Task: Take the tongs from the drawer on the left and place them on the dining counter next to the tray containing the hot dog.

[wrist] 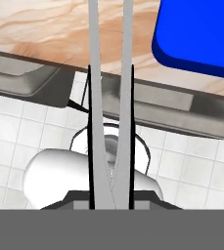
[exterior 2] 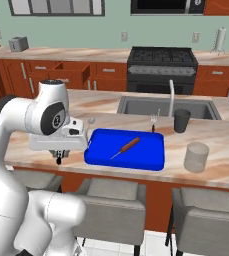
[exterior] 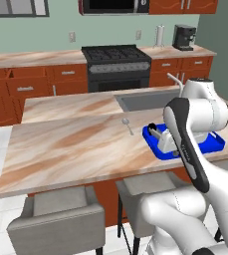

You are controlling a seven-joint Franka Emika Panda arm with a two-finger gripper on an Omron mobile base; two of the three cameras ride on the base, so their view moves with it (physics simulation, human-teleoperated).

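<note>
So my claw (exterior 2: 59,159) is clamped on the tongs (wrist: 111,97) right now — in the hand view the two grey arms run straight up from between my fingertips, spreading a bit toward the far end, out over the front edge of the dining counter (exterior: 75,144). The black tips I can't make out from here.

From the right base camera my hand sits low at the counter's front edge, just beside the left end of the blue tray (exterior 2: 136,157). The hot dog (exterior 2: 126,148) lies on the tray, slanted, roughly mid-tray. A spoon (exterior 2: 90,123) rests on the counter behind the tray's left corner, a fork (exterior 2: 154,120) behind its back edge, with a dark cup (exterior 2: 181,120) and a clear glass (exterior 2: 196,157) off toward the right end.

Back on the wall side, the drawer (exterior 2: 73,72) stands pulled out — it's well apart from me. Grey stools (exterior 2: 111,205) line the counter's front edge below my hand.
</note>
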